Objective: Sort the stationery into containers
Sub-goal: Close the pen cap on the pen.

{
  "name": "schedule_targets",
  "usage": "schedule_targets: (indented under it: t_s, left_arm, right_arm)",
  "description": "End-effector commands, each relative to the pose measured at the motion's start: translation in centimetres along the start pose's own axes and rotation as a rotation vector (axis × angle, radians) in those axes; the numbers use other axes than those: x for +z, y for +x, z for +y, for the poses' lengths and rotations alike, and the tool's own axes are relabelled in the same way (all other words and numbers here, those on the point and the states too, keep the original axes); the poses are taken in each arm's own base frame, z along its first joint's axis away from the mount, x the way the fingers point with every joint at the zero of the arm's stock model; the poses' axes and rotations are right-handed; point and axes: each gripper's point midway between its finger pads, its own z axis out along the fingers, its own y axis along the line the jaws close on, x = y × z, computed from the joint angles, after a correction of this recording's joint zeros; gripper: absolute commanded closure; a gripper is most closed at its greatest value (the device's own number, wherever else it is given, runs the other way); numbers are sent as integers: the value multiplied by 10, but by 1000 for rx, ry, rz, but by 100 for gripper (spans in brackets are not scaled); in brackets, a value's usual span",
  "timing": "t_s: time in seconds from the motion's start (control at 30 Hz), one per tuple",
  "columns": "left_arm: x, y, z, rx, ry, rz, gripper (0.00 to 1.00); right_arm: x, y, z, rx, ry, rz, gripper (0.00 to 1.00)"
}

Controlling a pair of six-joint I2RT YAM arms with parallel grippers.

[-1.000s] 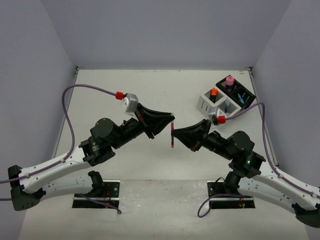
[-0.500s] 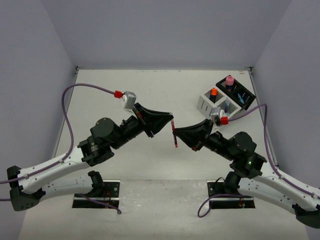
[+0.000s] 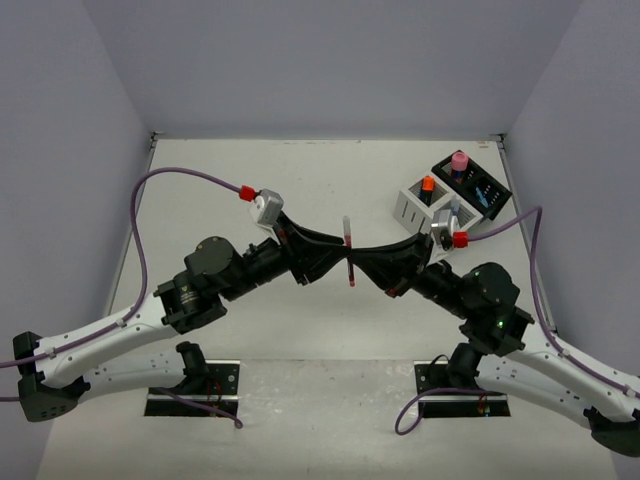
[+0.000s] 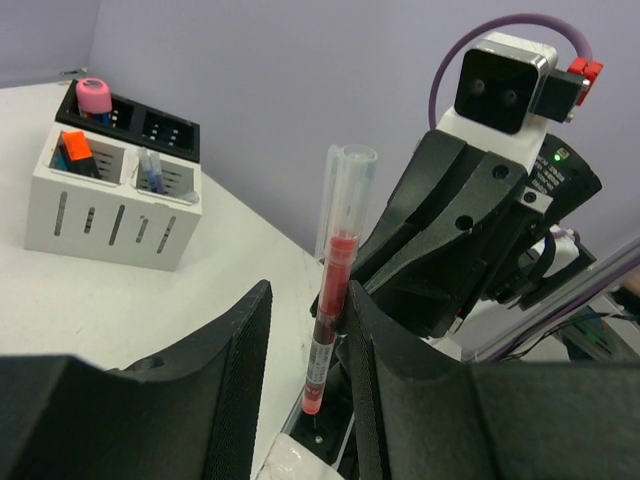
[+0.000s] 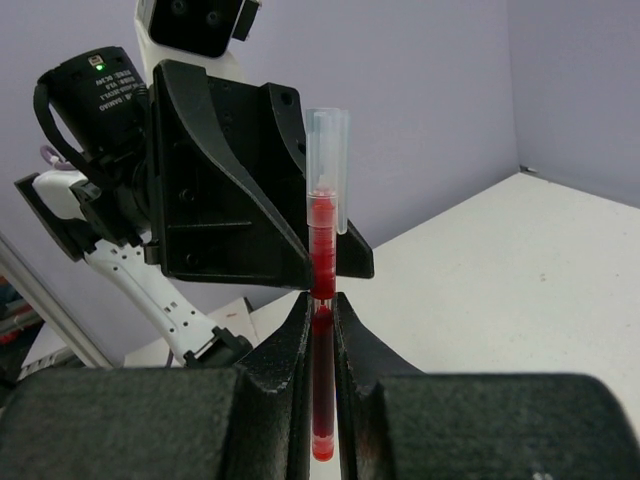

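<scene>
Pinching a red pen (image 5: pixel 322 240) low down with the right jaws, upright above the middle of the desk (image 3: pixel 250 170) (clear cap on top). Spread on either side of it with the left jaws. Well apart from the white box (image 3: pixel 412 205) and black box (image 3: pixel 490 190).

No legible text or markings.

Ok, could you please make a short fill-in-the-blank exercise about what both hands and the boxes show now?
1. The left hand is ___ around the red pen.
2. The right hand is ___ on that pen.
3. The black box holds a ___ cylinder.
Missing words: open, shut, pink.
</scene>
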Motion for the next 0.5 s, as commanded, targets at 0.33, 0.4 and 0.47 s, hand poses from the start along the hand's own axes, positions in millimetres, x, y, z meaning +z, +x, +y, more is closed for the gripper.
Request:
schedule_targets:
  t_s: [0.33, 0.4, 0.47]
  left_arm:
    - [-2, -12, -30, 61, 155, -25, 79]
    - [-1, -13, -31, 61, 159, -25, 86]
    - [0, -10, -30, 61, 160, -17, 96]
  right_arm:
    - [11, -34, 28, -1, -120, -76, 100]
    - [11, -34, 29, 1, -123, -76, 100]
    - [11, -34, 29, 2, -125, -77, 100]
